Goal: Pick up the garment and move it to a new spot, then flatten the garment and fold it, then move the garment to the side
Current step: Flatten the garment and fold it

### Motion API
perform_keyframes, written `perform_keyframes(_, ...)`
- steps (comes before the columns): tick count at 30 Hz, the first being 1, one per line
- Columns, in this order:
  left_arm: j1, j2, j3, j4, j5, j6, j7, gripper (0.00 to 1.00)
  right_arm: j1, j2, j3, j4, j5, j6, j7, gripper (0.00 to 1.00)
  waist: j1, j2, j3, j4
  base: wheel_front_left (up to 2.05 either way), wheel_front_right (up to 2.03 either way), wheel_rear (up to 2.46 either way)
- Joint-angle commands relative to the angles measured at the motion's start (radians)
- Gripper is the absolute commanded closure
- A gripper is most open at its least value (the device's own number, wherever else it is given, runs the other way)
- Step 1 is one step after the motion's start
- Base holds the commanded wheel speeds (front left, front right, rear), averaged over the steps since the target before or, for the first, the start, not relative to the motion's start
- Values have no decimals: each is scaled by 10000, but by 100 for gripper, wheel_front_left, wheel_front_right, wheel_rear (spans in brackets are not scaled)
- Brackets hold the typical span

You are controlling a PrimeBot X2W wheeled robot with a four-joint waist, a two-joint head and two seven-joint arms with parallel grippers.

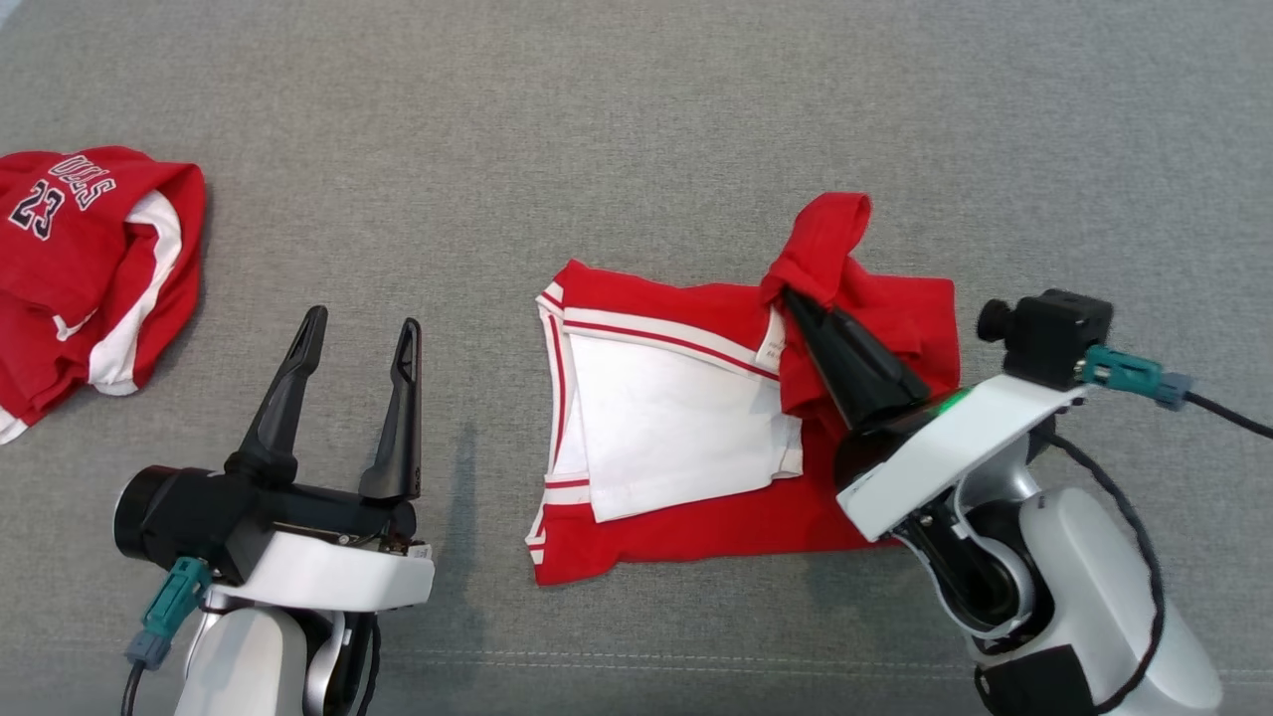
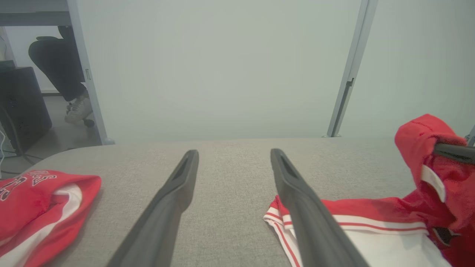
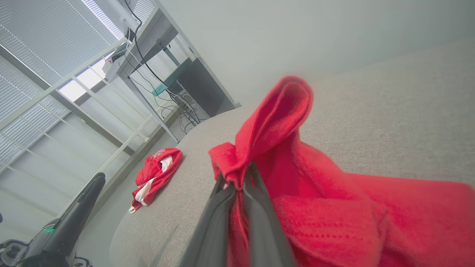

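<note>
A red garment (image 1: 686,438) with white panels and red-striped trim lies partly folded on the grey surface, centre right in the head view. My right gripper (image 1: 794,295) is shut on a bunch of its red cloth at the upper right corner, lifting that fold above the rest. The right wrist view has the red cloth (image 3: 274,122) pinched between the fingers (image 3: 259,207) and rising over them. My left gripper (image 1: 360,333) stands open to the left of the garment, touching nothing. In the left wrist view the garment (image 2: 374,230) lies behind the right finger (image 2: 304,207).
A second red jersey (image 1: 85,273) with white sides and the number 23 lies crumpled at the far left of the grey surface (image 1: 636,119); the right wrist view has this jersey (image 3: 156,174) too. A chair and desk stand beyond the surface's far edge.
</note>
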State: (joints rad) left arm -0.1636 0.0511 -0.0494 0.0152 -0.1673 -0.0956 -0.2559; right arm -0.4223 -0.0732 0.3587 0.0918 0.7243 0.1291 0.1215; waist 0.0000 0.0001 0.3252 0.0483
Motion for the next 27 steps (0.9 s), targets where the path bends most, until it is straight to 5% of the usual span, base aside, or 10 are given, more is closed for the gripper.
perform_keyframes(1, -383, 125, 285, -206, -13, -49, -59, 0, -222, 151, 340, -4, -103, 16, -85, 100, 0, -1, 34, 182, 0, 0, 0)
perform_keyframes(18, -406, 4, 23, -24, 36, -55, -59, 0, -1767, 228, 3027, 2674, 1415, 16, -1738, 99, 0, -1, 41, 888, 0, 0, 0)
perform_keyframes(19, -408, 3, 5, -1, 43, -58, -59, 0, -1837, 228, 3107, 2769, 1490, 16, -1833, 20, 0, -1, 39, 889, 0, 0, 0)
perform_keyframes(20, -412, 1, -3, 5, 43, -58, -59, 0, -1897, 228, 3185, 2851, 1569, 16, -1915, 0, 0, -1, 34, 883, 0, 0, 0)
perform_keyframes(27, -325, -4, -2, 59, 52, -50, -59, 0, -2092, 228, 3897, 2280, 2088, 16, -2151, 0, 0, -1, -80, 726, 0, 0, 0)
